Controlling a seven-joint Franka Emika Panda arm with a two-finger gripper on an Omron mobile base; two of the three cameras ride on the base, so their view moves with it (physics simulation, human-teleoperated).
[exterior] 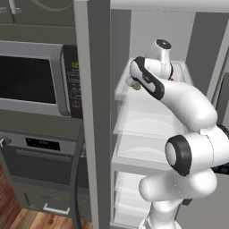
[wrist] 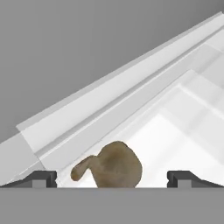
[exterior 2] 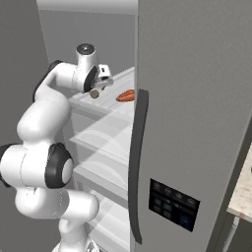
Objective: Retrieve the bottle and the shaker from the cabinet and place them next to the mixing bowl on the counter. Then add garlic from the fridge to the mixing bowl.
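Observation:
A brown garlic bulb (wrist: 111, 165) lies on the upper glass shelf (exterior: 147, 107) of the open fridge. My gripper (wrist: 112, 178) is open, and the garlic sits between its two dark fingertips (wrist: 41, 178) without being pinched. From the left the garlic (exterior: 136, 86) peeks out just under the hand. From the right the gripper (exterior 2: 98, 86) hangs right over the garlic (exterior 2: 94, 93) at the shelf's front edge. The bottle, the shaker and the mixing bowl are out of view.
An orange-red item (exterior 2: 125, 95) lies on the same shelf (exterior 2: 103, 108), right of the garlic. The grey fridge door (exterior 2: 197, 123) with its dark handle (exterior 2: 137, 162) stands close on the right. A microwave (exterior: 36, 78) and an oven (exterior: 40, 156) are to the left of the fridge.

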